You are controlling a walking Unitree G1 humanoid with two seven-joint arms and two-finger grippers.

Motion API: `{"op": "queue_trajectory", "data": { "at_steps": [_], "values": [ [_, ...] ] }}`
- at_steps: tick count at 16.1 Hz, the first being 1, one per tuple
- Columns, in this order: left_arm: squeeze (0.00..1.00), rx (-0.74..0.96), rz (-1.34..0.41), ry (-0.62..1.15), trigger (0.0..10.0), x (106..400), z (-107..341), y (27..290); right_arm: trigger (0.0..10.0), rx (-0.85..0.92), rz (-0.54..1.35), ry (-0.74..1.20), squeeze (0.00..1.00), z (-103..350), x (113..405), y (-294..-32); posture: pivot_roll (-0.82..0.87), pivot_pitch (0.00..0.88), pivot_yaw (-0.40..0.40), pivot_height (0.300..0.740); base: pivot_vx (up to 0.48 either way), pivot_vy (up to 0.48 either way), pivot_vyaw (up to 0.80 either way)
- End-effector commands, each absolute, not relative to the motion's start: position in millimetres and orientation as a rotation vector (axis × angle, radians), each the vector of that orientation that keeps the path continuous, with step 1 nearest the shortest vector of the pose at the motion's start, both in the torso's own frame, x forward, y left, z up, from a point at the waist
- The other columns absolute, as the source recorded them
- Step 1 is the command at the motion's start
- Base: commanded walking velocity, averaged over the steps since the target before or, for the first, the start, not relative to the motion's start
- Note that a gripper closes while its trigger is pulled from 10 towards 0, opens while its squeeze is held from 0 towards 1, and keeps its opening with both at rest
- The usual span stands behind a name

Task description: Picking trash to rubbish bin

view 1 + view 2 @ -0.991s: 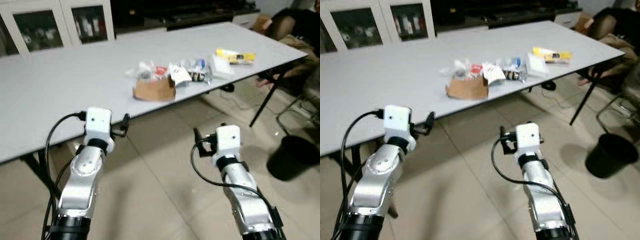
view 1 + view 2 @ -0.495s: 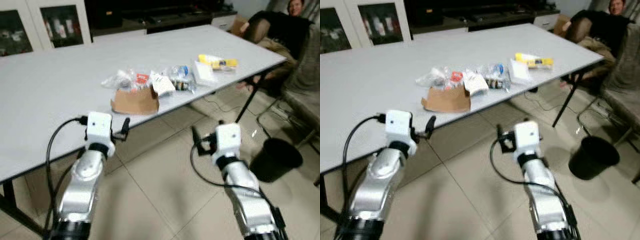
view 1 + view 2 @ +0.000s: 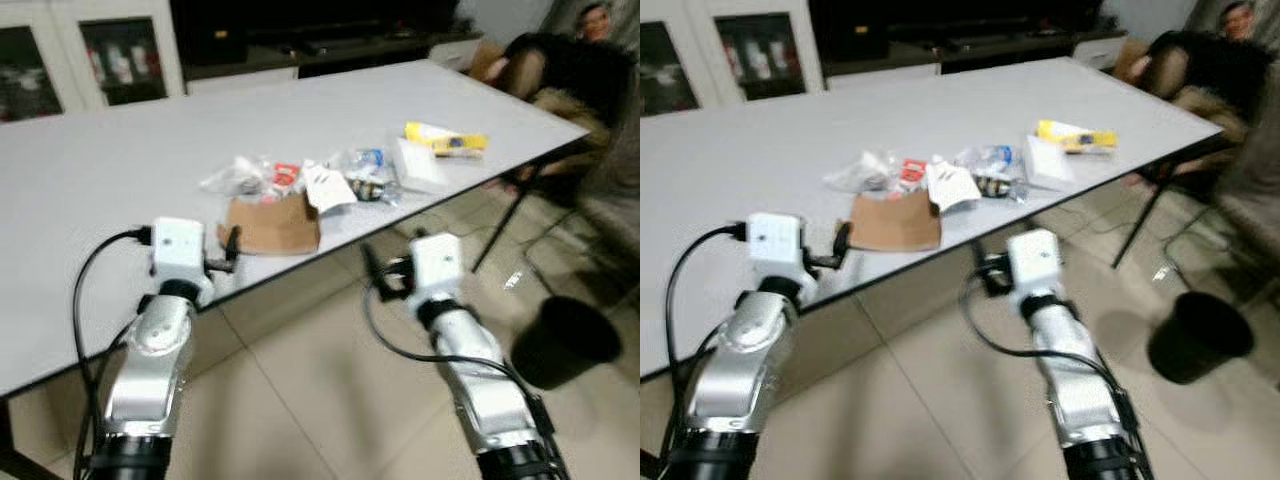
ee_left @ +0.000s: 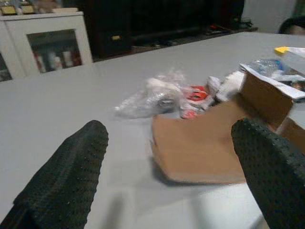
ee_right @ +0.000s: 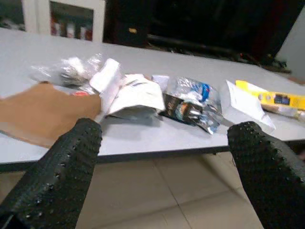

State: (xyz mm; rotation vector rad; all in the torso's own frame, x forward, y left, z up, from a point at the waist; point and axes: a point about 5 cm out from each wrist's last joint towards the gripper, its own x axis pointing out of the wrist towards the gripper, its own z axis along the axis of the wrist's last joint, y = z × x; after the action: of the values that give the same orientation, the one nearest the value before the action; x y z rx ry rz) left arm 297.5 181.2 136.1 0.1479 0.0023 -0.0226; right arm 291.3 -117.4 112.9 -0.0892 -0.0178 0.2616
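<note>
A long table (image 3: 120, 170) stretches across in front of me, its near edge running from my lower left up toward my right. Near that edge, ahead and between my arms, lies a piece of cardboard (image 3: 272, 226). Just behind it sits a clear plastic bag (image 3: 235, 176) to the left, a red wrapper (image 3: 285, 175) touching the cardboard's back, and a paper scrap (image 3: 325, 187) at its right end. A plastic bottle (image 3: 368, 178) lies right of that, then a flat packet (image 3: 414, 162), with a long yellow item (image 3: 445, 139) behind it. Cabinets (image 3: 90, 50) stand beyond the table's far side. On the floor (image 3: 300, 400) to my right, past the table, stands the rubbish bin (image 3: 565, 341). A person (image 3: 560, 70) sits at the table's far right end.

My left gripper (image 3: 232, 252) hangs over the table edge, just before the cardboard; my right gripper (image 3: 372, 272) sits higher than the table top, just short of the edge, over the floor.
</note>
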Motion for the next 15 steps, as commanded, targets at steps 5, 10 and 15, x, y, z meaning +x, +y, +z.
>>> {"op": "queue_trajectory", "data": {
  "at_steps": [5, 10, 15],
  "values": [
    [0.00, 0.156, 0.005, 0.010, 10.0, 306, 138, 195, 10.0, -0.066, 0.247, -0.022, 0.00, 112, 291, -114, 0.04, 0.000, -0.047, 0.740, 0.415, 0.000, 0.00],
    [0.00, 0.150, -0.007, 0.019, 10.0, 308, 135, 194, 10.0, -0.072, 0.242, -0.014, 0.00, 109, 290, -115, 0.03, 0.000, -0.041, 0.740, 0.414, 0.000, 0.00],
    [0.00, 0.107, -0.020, 0.022, 10.0, 311, 134, 193, 10.0, -0.059, 0.229, -0.003, 0.00, 107, 291, -117, 0.03, 0.000, -0.035, 0.740, 0.409, 0.000, 0.00]
  ]
}}
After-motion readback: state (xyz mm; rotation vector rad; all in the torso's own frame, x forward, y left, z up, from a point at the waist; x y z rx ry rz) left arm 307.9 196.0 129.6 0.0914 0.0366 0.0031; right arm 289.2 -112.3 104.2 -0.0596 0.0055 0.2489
